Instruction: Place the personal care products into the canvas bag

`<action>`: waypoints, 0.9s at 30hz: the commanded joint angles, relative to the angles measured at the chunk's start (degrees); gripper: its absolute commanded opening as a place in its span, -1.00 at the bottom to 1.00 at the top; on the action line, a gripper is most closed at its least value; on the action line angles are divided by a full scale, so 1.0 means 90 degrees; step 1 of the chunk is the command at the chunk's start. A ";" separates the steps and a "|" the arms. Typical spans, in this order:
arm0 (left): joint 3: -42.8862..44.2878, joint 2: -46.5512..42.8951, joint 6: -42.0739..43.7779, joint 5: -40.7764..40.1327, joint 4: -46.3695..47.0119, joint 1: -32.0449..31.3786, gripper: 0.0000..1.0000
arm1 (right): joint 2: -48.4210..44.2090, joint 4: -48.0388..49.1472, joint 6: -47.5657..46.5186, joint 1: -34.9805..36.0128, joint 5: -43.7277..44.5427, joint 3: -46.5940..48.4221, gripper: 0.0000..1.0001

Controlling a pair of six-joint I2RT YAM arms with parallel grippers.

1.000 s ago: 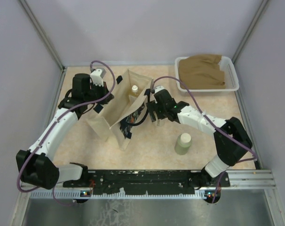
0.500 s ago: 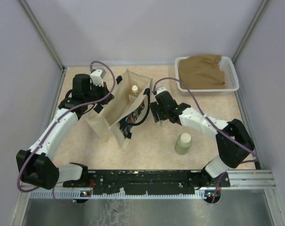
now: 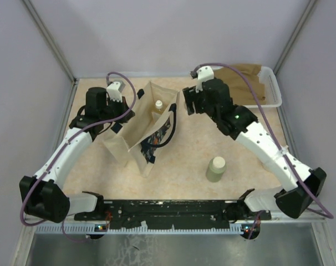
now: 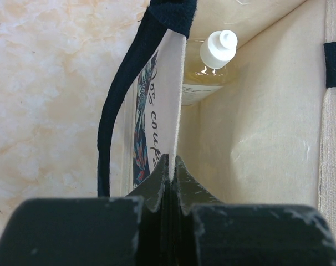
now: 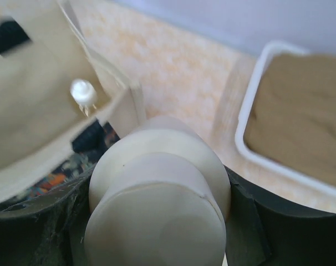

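The canvas bag (image 3: 132, 136) stands open on the table, its printed side facing the near edge. My left gripper (image 3: 119, 117) is shut on the bag's left rim; in the left wrist view the fabric edge (image 4: 176, 111) is pinched between the fingertips (image 4: 172, 160). A clear amber bottle (image 3: 158, 105) with a white cap stands inside the bag (image 4: 215, 61). My right gripper (image 3: 187, 103) hovers just right of the bag's mouth, shut on a cream bottle (image 5: 157, 183) with a white cap. A pale olive-green cylinder (image 3: 215, 168) stands alone on the table, near right.
A white tray (image 3: 274, 101) holding brown cloth sits at the back right corner, and shows in the right wrist view (image 5: 247, 119). Grey walls enclose the table on three sides. The bag's dark handles (image 3: 167, 138) droop over its left and right sides.
My right gripper closed on the cream bottle beside the bag, then lifted it up and toward the back. The left gripper and bag have stayed put.
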 commanded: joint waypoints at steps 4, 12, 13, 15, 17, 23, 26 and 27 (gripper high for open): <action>-0.0106 0.0074 -0.0057 0.0263 0.0317 -0.0028 -1.00 | -0.0063 0.1832 -0.0866 0.0003 -0.1391 0.1337 -1.00; -0.0092 0.0172 -0.0115 0.0445 0.0424 -0.0027 -1.00 | 0.0750 0.2949 -0.0421 0.0027 -0.3045 0.1562 -1.00; -0.0077 0.0167 -0.0115 0.0452 0.0424 -0.0027 -1.00 | 0.0813 0.3130 -0.0375 0.0060 -0.3179 0.1482 -1.00; -0.0036 0.0171 -0.0114 0.0437 0.0399 -0.0028 -1.00 | 0.0932 0.3426 -0.0302 0.0159 -0.3417 0.1249 -1.00; 0.0010 0.0166 -0.0109 0.0411 0.0356 -0.0026 -1.00 | 0.1069 0.3561 -0.0311 0.0312 -0.3417 0.1136 -1.00; 0.0103 0.0011 -0.0069 0.0305 0.0189 -0.0028 -1.00 | 0.1488 0.3504 -0.0414 0.0693 -0.3486 0.1047 -1.00; 0.0141 -0.0051 -0.0044 0.0289 0.0085 -0.0023 -1.00 | 0.1808 0.3462 -0.0452 0.0812 -0.3489 0.1082 -1.00; 0.0158 -0.0072 -0.0022 0.0274 0.0040 -0.0027 -1.00 | 0.1927 0.3377 -0.0478 0.0844 -0.3453 0.1129 -1.00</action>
